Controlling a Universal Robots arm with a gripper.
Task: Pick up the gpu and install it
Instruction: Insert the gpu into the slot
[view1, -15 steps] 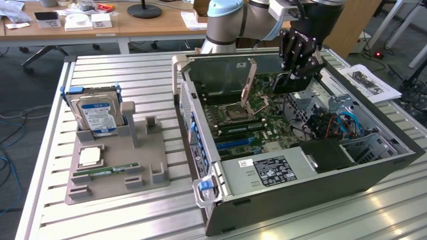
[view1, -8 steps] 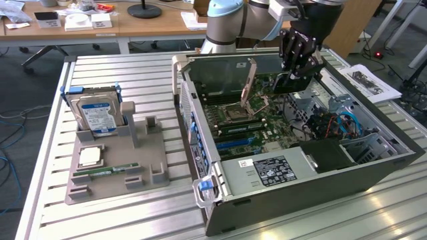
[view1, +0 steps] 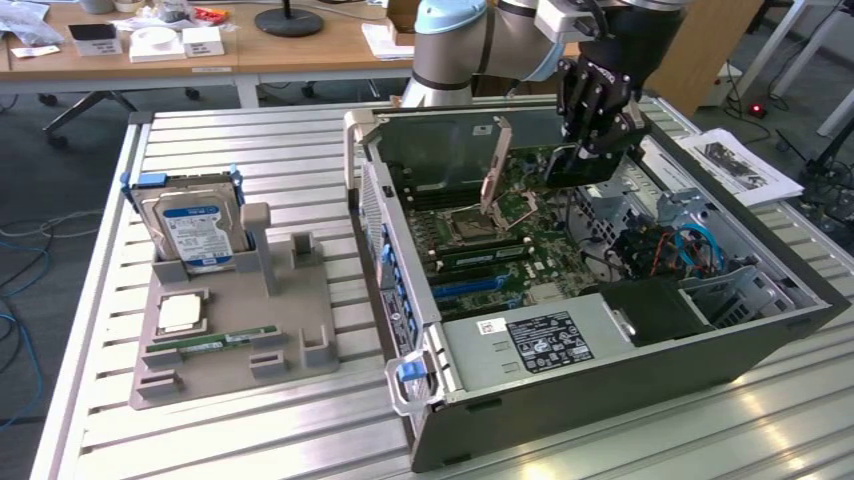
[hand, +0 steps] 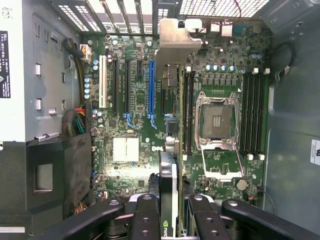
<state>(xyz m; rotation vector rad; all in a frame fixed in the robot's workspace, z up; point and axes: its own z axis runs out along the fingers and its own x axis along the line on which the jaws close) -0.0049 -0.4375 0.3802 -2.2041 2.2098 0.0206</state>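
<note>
Gpu (view1: 581, 168) — clamped edge-on in the claw (hand: 170, 212) — hangs inside the open computer case (view1: 601, 395), above the motherboard (hand: 135, 150), likely held upright so its edge faces the blue slot (hand: 151, 90).

We see an arm (view1: 451, 40) of silvery-grey tubes with pale blue caps on its rounded joints. Our gripper (view1: 590, 150) is matte black, built from jointed link bars, and its 2 fingers (hand: 145, 217) are studded with round, recessed pivot pins.
</note>
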